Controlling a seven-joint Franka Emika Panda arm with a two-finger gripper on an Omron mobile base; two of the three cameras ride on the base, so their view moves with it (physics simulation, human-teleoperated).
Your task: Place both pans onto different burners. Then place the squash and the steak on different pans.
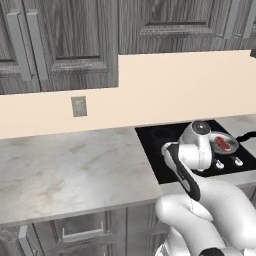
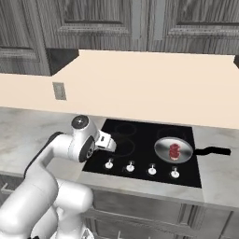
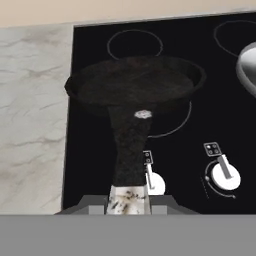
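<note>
On the cooktop (image 3: 90,150), near its left edge, black pan (image 3: 135,82) covers a front ring; handle runs straight back to fingers (image 3: 128,199), clenched on its end. Silver pan (image 2: 173,150) w/ steak (image 2: 174,151) sits right, handle pointing right.

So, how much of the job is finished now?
Done: the shiny silver steel pan sits on a right burner with the dark-red steak in it. In hand: the tool grips the matte black pan by its handle over the left burners. Left: releasing it, adding the squash.
</note>
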